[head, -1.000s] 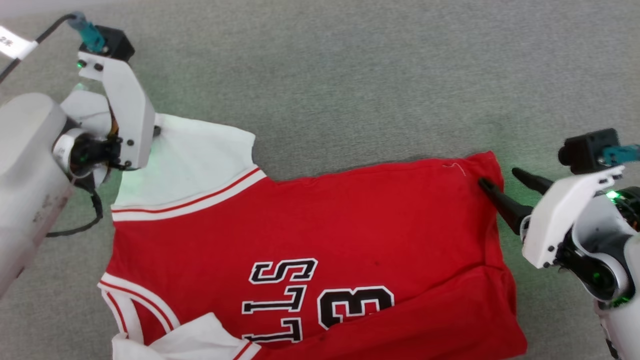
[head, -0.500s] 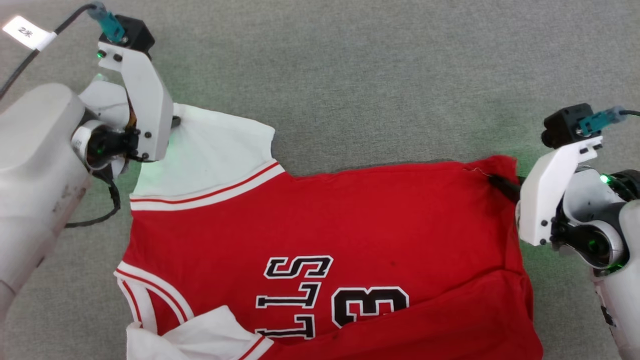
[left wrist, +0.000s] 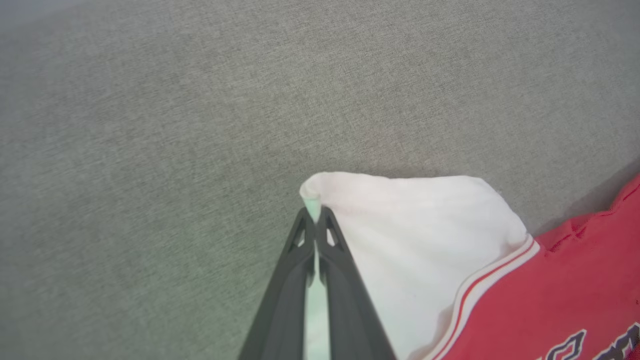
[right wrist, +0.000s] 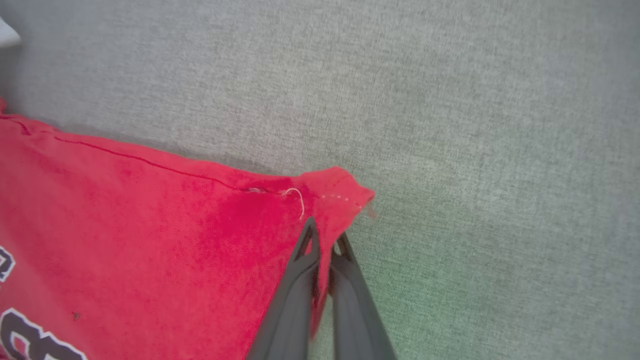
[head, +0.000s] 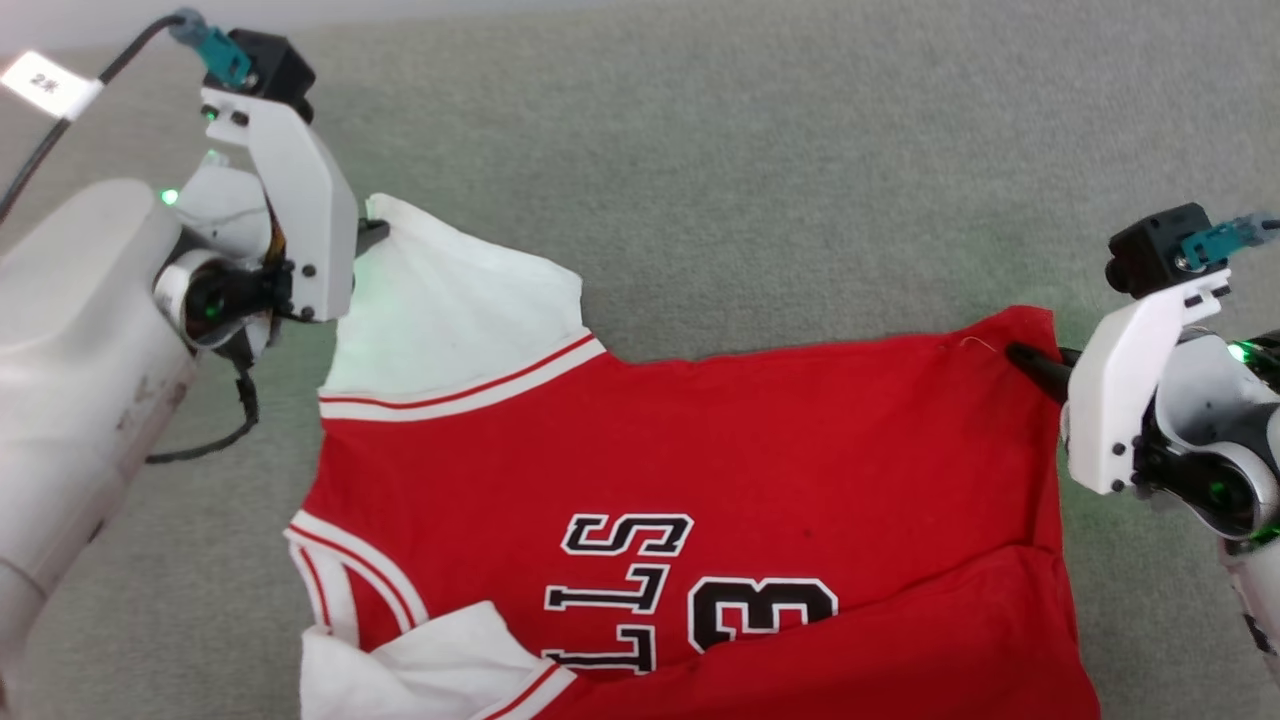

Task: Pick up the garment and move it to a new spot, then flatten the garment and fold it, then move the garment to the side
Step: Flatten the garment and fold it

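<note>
The red basketball jersey (head: 700, 430) lies front-up on the grey fabric surface (head: 750, 150), most of its body spread out. The left gripper (left wrist: 315, 215) is clamped on the tip of the white shoulder panel (head: 450, 310), a sliver of pale cloth showing between its closed fingers. The right gripper (right wrist: 325, 235) is pinched on the red hem corner (right wrist: 345, 192) at the opposite end. The far edge runs fairly straight between the two holds.

Judged from this, the work sits in the move-and-flatten part, with both far corners in hand. Flattening does not look finished. A band of red cloth (head: 900, 620) is doubled over along the near right side and covers the lower edge of the black number (head: 765, 615), and another white panel (head: 430, 670) is rumpled near the neck trim at the near left. The black lettering (head: 620, 580) lies smooth.

No deliberate fold is visible yet — the jersey is at full spread, not halved. Smoothing the near side, the folding itself and the final shift to the side all appear to remain.
</note>
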Robot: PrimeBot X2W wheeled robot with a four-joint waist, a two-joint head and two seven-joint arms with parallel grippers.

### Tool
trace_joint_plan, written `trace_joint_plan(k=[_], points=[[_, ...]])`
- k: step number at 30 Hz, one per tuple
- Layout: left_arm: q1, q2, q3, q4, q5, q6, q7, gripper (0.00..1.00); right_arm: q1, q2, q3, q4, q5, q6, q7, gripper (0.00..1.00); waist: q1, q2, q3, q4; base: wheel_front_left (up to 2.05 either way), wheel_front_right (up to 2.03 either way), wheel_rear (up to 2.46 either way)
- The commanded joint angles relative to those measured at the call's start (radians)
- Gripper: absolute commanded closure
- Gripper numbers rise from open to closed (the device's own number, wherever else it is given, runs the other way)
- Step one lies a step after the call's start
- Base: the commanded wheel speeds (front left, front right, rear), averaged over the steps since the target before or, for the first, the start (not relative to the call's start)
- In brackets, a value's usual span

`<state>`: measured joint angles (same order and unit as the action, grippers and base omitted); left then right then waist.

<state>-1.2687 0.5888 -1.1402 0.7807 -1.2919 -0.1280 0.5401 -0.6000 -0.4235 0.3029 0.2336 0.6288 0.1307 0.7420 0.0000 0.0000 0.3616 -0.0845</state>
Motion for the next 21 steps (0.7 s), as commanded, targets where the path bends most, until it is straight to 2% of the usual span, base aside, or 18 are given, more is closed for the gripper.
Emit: trace_joint_plan(k=[1, 11, 15, 18, 19, 21], points=[[0.019, 0.015, 0.001, -0.015, -0.003, -0.003, -0.013, 1.00, 0.018, -0.020, 0.011, -0.007, 0.019, 0.000, -0.017, 1.00, 0.0000, 0.0000, -0.039, 0.031, 0.00, 0.00, 0.00], [0.109, 0.118, -0.009, -0.182, -0.030, -0.002, -0.056, 1.00, 0.122, -0.117, 0.000, -0.035, 0.073, 0.000, -0.069, 1.00, 0.0000, 0.0000, -0.147, 0.104, 0.00, 0.00, 0.00], [0.165, 0.176, -0.011, -0.288, -0.044, 0.038, -0.054, 1.00, 0.183, -0.145, -0.016, -0.059, 0.081, 0.000, -0.074, 1.00, 0.0000, 0.0000, -0.181, 0.127, 0.00, 0.00, 0.00], [0.218, 0.222, -0.013, -0.393, -0.065, 0.089, -0.049, 1.00, 0.233, -0.160, -0.029, -0.085, 0.090, 0.000, -0.074, 1.00, 0.0000, 0.0000, -0.202, 0.145, 0.00, 0.00, 0.00], [0.218, 0.222, -0.013, -0.393, -0.065, 0.089, -0.049, 1.00, 0.233, -0.160, -0.029, -0.085, 0.090, 0.000, -0.074, 1.00, 0.0000, 0.0000, -0.202, 0.145, 0.00, 0.00, 0.00], [0.257, 0.258, -0.011, -0.476, -0.088, 0.130, -0.046, 1.00, 0.270, -0.163, -0.039, -0.104, 0.094, 0.000, -0.069, 1.00, 0.0000, 0.0000, -0.213, 0.154, 0.00, 0.00, 0.00]])
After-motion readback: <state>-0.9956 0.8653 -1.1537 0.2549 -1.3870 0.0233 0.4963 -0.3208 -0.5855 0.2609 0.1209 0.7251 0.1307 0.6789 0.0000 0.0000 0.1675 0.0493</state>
